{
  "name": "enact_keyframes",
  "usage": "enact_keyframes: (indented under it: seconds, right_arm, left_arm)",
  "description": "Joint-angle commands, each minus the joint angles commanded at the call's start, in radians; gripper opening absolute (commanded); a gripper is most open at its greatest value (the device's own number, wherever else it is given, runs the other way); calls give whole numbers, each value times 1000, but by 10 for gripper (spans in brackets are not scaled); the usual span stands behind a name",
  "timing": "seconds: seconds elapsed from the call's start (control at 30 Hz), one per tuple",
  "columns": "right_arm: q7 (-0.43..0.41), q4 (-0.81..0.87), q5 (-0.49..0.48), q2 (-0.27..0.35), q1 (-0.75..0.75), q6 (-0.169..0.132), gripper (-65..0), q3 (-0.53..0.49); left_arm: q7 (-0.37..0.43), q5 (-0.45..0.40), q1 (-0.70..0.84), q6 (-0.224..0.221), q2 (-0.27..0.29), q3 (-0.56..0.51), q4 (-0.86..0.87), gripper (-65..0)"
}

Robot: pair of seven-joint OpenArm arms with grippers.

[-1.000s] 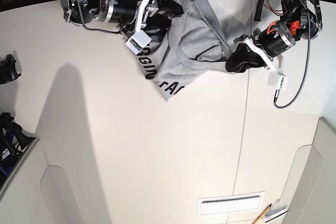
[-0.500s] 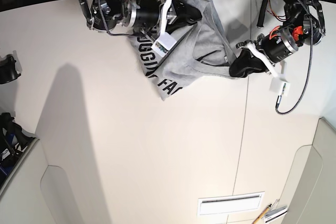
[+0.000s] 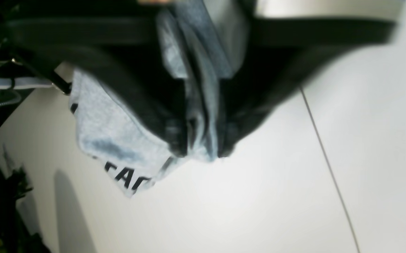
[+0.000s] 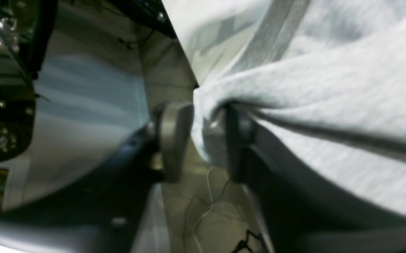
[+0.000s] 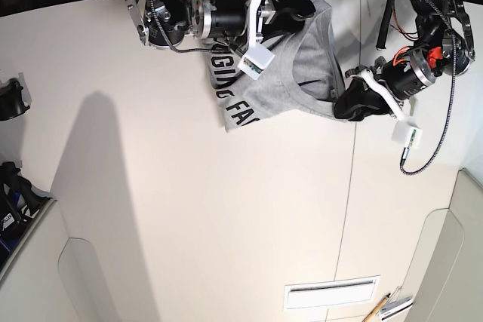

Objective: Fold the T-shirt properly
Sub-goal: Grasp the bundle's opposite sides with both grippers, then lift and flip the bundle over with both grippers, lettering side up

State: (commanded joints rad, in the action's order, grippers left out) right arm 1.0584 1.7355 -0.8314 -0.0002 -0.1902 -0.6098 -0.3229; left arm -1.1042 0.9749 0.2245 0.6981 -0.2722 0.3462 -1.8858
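Note:
The heather-grey T-shirt (image 5: 290, 73) hangs bunched between my two grippers at the table's far edge, with black lettering (image 5: 234, 105) along its lower left hem. My right gripper (image 5: 298, 4) is shut on a fold of the shirt near the far edge; in the right wrist view the cloth (image 4: 294, 88) is pinched between the fingers (image 4: 173, 140). My left gripper (image 5: 341, 105) is shut on the shirt's right lower edge. In the left wrist view a bunch of cloth (image 3: 199, 105) runs between the fingers (image 3: 176, 140), and the lettered corner (image 3: 125, 175) hangs to the left.
The white table (image 5: 226, 209) has a seam (image 5: 349, 186) running front to back. A black object (image 5: 11, 99) sits at the left edge. A slotted vent (image 5: 330, 292) and a pencil (image 5: 376, 309) lie at the front right. Cables (image 5: 430, 133) hang by the left arm.
Both grippers have moved to the right in the base view, carrying the shirt along. The shirt has become more bunched and its lettered corner has stayed roughly in place.

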Motion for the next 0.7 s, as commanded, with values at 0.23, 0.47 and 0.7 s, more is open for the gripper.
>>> enact_keyframes:
  seconds: [0.23,0.47,0.7]
  right_arm:
    - [105,131,-65,0,75,0,-393,2]
    - [-24,197,179,0,192,12,-393,73]
    - [-92,24,212,0,318,22,-393,118]
  left_arm:
    - [-17,83,0,0,0,104,-27,-381]
    - [-157,291,126,0,-26,190,-163,-392]
    - [-158,329,316,0,-27,190,-192,-391]
